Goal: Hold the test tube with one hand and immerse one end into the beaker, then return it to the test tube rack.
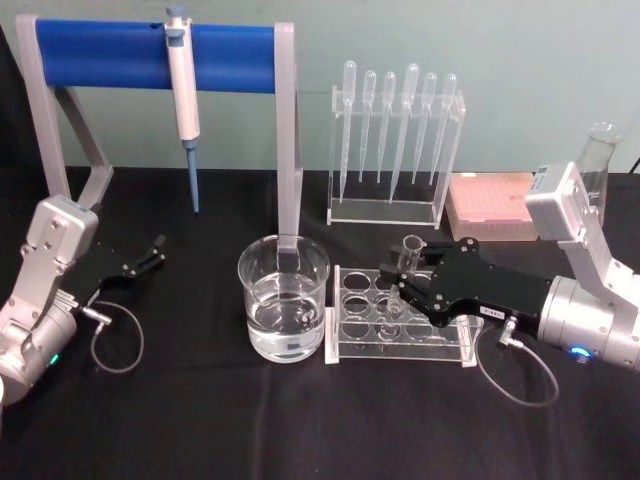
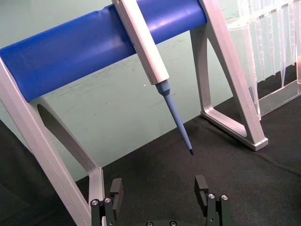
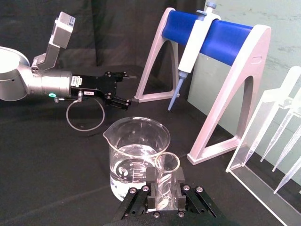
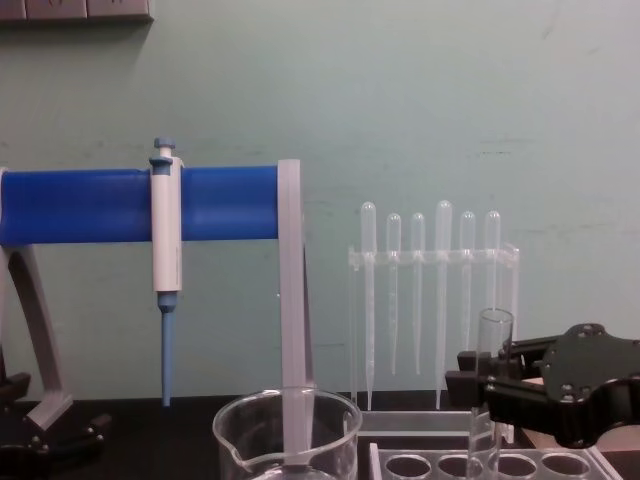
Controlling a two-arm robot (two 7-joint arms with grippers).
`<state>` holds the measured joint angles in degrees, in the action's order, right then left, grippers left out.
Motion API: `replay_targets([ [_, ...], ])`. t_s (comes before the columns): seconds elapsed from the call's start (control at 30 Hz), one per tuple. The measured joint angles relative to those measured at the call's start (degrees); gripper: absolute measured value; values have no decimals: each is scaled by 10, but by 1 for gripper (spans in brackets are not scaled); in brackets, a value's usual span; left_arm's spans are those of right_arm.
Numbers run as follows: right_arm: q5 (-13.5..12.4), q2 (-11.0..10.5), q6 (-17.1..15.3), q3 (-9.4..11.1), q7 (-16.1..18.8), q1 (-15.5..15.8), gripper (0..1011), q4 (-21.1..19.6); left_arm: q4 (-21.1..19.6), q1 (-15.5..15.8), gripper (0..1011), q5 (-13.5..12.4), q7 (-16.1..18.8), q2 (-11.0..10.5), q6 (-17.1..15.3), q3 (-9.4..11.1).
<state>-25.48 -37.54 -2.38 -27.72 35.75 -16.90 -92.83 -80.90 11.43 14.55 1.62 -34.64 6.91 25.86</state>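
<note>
While the right gripper (image 1: 408, 283) is clamped just under the rim of the test tube (image 1: 411, 252) standing in the rack (image 1: 400, 335) beside the beaker (image 1: 284, 300), thin glass — light, slick, brittle — wants gentle pressure there. Left gripper (image 1: 152, 253) sits parked, jaws apart.

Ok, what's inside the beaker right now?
The beaker holds clear liquid, about half full. The test tube is not in it; the right claw grips the tube at the rack. The beaker's floor shows nothing else.
</note>
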Motion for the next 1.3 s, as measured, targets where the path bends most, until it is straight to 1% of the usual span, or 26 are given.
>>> replay_targets([
  [0.07, 0, 0, 0, 0, 0, 0, 227, 0, 0, 0, 1000, 0, 0, 0, 0, 0],
  [0.13, 0, 0, 0, 0, 0, 0, 266, 0, 0, 0, 1000, 0, 0, 0, 0, 0],
  [0.3, 0, 0, 0, 0, 0, 0, 426, -1, 0, 0, 1000, 0, 0, 0, 0, 0],
  [0.33, 0, 0, 0, 0, 0, 0, 486, -1, 0, 0, 1000, 0, 0, 0, 0, 0],
  [0.4, 0, -1, 0, 0, 0, 0, 528, -1, 0, 0, 1000, 0, 0, 0, 0, 0],
  [0.43, 0, -1, 0, 0, 0, 0, 528, -1, 0, 0, 1000, 0, 0, 0, 0, 0],
  [0.47, -1, -1, 0, 0, 0, 0, 630, -1, 0, 0, 1000, 0, 0, 0, 0, 0],
  [0.5, -1, -1, 0, 0, 0, 0, 651, -1, 0, 0, 1000, 0, 0, 0, 0, 0],
  [0.53, -1, -1, 0, 0, 0, 0, 712, -1, 0, 0, 1000, 0, 0, 0, 0, 0],
  [0.57, -1, -1, 0, 0, 0, 0, 731, -1, 0, 0, 1000, 0, 0, 0, 0, 0],
  [0.67, -1, -1, 0, 0, 0, 0, 842, -1, 0, 0, 1000, 0, 0, 0, 0, 0],
  [0.73, -1, -1, -1, 0, 0, 0, 862, -1, 0, 0, 1000, 0, 0, 0, 0, 0],
  [0.77, -1, -1, -1, 0, -1, 0, 915, -1, 0, 0, 1000, 0, 0, 0, 0, 0],
  [0.8, -1, -1, -1, 0, -1, 0, 925, -1, 0, 0, 1000, 0, 0, 0, 0, 0],
  [0.87, -1, -1, -1, 0, -1, 0, 989, -1, 0, 0, 1000, 0, 0, 0, 0, 0],
  [1.03, -1, -1, 3, 5, -3, 5, 1000, -11, 0, 0, 1000, 0, 0, 0, 0, 0],
  [1.23, -16, -3, 13, 22, -8, 21, 1000, -38, 0, 0, 1000, 0, 0, 0, 0, 0],
  [1.3, -24, -5, 18, 31, -12, 28, 1000, -52, 0, 0, 1000, 0, 0, 0, 0, 0],
])
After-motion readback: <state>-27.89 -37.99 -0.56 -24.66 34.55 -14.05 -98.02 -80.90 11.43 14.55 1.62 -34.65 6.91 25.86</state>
